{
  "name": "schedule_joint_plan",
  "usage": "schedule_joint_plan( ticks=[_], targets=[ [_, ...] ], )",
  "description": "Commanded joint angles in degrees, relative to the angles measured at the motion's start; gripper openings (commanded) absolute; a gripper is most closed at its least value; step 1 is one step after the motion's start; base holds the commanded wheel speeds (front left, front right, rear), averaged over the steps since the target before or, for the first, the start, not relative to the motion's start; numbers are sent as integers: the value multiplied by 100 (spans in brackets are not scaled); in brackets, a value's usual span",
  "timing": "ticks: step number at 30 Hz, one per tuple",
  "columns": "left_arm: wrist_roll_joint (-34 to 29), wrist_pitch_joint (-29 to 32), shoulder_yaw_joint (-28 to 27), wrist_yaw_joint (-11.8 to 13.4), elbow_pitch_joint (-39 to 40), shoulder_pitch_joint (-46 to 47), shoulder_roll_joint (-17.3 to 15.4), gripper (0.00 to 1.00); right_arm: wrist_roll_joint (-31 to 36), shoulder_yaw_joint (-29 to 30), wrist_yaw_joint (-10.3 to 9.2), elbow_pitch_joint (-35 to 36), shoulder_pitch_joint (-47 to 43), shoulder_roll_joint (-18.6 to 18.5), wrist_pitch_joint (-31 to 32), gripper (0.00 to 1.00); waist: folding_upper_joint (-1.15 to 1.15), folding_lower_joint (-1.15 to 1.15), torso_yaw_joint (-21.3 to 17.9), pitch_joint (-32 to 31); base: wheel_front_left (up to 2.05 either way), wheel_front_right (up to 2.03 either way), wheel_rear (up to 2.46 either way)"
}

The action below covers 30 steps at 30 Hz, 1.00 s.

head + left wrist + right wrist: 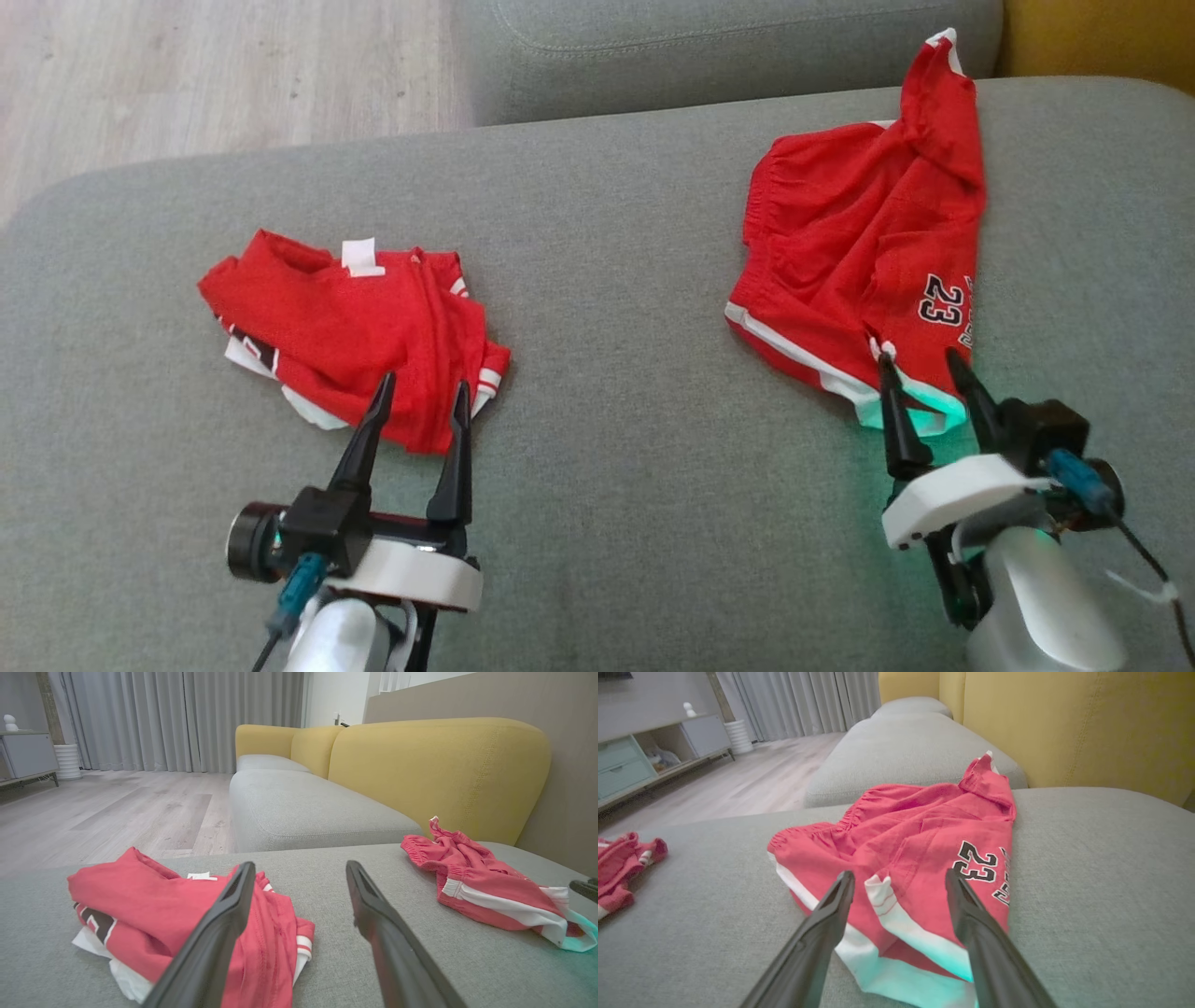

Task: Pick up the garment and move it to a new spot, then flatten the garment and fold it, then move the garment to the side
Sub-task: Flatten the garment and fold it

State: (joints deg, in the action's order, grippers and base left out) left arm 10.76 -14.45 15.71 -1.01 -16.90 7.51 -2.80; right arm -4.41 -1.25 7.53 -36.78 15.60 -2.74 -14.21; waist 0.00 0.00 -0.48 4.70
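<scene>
Head view: red clothes on a grey sofa cushion (635,280), both tools spread.
The red shorts (840,233), wrinkled and white-trimmed, lie by the far right edge, with black "23" near the hem, where the right gripper (918,357) stands with fingers apart. The left gripper (425,383), also spread, is at the crumpled red garment (336,317) near the left edge. Between them the cushion is bare.

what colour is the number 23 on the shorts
Black with a white outline, on the red shorts; the right wrist view shows it best.
</scene>
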Motion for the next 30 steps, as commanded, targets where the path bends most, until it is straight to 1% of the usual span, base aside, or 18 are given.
schedule_joint_plan(
  ticks=[1,6,9,20,21,22,23,24,30],
  targets=[
    [-44,-55,-171,13,145,102,-8,100,-102,-113,-4,279,51,-14,-67,100,0,0,14,-7,0,0,0],
    [-28,-55,-165,25,179,83,-8,100,-150,-62,-4,691,-206,-14,-76,100,0,0,31,19,0,0,0],
    [-23,-55,-133,22,197,94,-8,100,-83,6,-4,764,-235,-14,-77,100,0,0,49,72,0,0,0],
    [-36,-55,-88,-15,161,260,-8,100,203,108,-4,360,145,-14,-28,100,0,0,224,333,0,0,0],
    [-35,-55,-88,-15,157,263,-8,100,193,113,-4,337,162,-14,-30,93,0,0,232,340,0,0,0],
    [-36,-55,-90,-15,154,265,-8,100,179,118,-4,318,178,-14,-33,49,0,0,236,345,0,0,0],
    [-36,-55,-93,-15,151,266,-8,100,158,127,-4,303,193,-14,-37,28,0,0,237,347,0,0,0],
    [-38,-55,-98,-15,148,264,-8,100,131,138,-4,291,206,-14,-40,0,0,0,236,348,0,0,0],
    [-50,-55,-136,-12,128,272,-8,100,77,177,-4,251,249,-14,-54,0,0,0,182,342,0,0,0]
  ],
)
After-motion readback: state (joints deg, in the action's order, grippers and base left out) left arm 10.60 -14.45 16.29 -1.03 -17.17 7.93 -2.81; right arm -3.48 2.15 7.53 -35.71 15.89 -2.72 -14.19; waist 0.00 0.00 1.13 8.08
